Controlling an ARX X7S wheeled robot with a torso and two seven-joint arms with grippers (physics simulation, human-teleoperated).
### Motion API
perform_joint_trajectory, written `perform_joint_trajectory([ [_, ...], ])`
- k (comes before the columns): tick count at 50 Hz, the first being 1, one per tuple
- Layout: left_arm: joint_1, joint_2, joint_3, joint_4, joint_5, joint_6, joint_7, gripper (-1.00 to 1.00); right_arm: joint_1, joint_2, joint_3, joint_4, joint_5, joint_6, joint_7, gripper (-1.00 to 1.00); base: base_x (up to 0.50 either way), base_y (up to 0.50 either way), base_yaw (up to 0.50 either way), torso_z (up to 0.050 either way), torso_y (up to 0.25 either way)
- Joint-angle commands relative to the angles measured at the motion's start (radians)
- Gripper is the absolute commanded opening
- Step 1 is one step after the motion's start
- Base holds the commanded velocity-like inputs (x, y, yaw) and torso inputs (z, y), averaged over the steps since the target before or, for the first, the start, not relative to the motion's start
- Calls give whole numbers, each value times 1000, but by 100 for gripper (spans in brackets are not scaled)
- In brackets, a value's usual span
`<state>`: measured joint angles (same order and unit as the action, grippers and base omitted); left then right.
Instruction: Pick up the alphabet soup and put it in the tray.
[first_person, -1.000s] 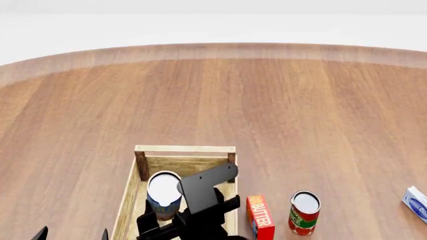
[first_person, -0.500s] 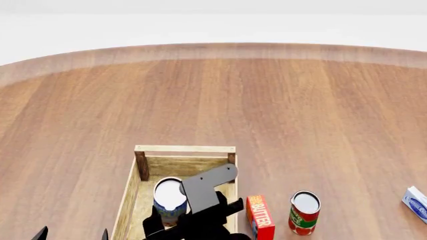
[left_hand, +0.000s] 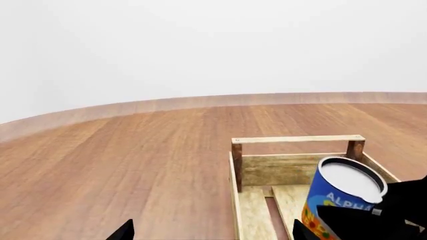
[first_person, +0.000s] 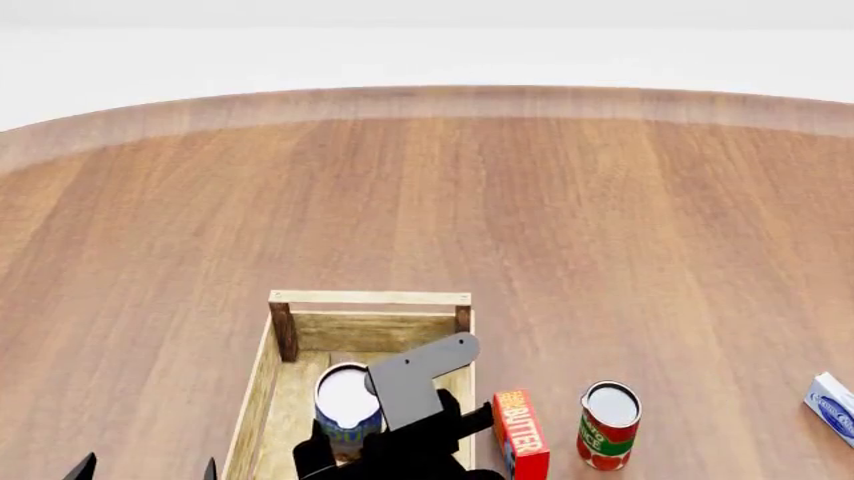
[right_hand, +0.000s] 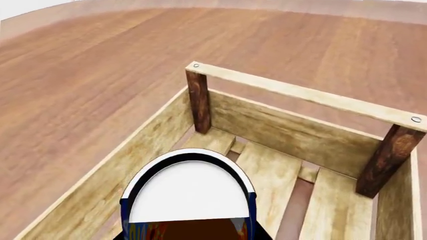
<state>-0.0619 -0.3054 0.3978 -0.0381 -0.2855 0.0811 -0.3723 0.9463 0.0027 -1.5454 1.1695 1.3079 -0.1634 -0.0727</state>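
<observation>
Down at the near end of the tray (first_person: 370, 298), I am seeing the soup can (first_person: 346, 404) standing upright between the slatted walls, with my right gripper (first_person: 350, 448) clamped around its lower body. From the left wrist camera the can (left_hand: 340, 197) is showing a white top, a blue label with pale lettering and a yellow-orange band below; whether it is touching the slats I cannot tell, since its base is running off the frame. The right wrist camera is giving me only the white lid (right_hand: 190, 192) and a sliver of label, its fingers cut off by the frame edge. My left gripper (left_hand: 208, 231) is showing only two dark fingertips, spread apart with nothing between them, beside the tray. Only the head camera is showing what is sitting outside the tray: a red butter box (first_person: 519, 434) just beside its right wall, a red-and-green can (first_person: 609, 425) further right, and a white-and-blue packet (first_person: 831, 405) cut off at the edge. Beyond, the wooden table (first_person: 534, 200) is curving away.
</observation>
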Motion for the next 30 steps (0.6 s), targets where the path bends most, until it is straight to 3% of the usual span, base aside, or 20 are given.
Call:
perform_joint_trajectory([
  [1,-2,-1,3,-3,-1,1,-2,100,14,-3,16,-4,-30,18,0,-100,0,0,0,0,0],
  [30,-2,-7,11,0,-2,5,-8,100,25,-3,15,2,-18,163,-5,-100,0,0,0,0,1],
])
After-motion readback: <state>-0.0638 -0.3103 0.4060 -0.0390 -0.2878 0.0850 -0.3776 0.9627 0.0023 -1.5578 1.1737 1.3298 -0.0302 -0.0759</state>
